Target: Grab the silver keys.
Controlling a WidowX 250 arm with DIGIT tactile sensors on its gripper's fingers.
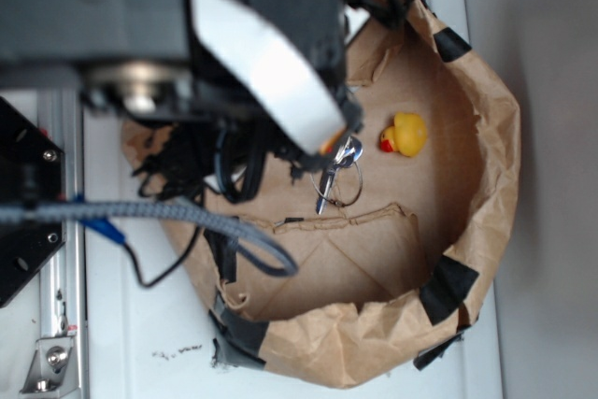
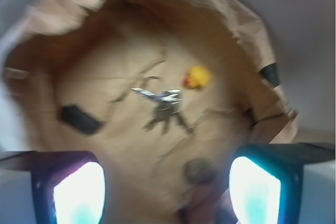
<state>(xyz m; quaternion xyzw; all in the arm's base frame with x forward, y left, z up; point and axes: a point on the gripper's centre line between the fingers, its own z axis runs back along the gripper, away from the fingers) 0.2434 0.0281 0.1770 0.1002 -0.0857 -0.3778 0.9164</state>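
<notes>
The pincer (image 2: 167, 192) is held apart above the silver keys (image 2: 164, 107); a centred descent is called for.

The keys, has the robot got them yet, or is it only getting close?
Only getting close. Done: the arm is over the paper bag. In hand: the wrist view shows the end effector open and empty, fingers apart, looking down at the silver keys lying on the bag floor beside the yellow duck. Left: lower, close on the keys, lift.
</notes>
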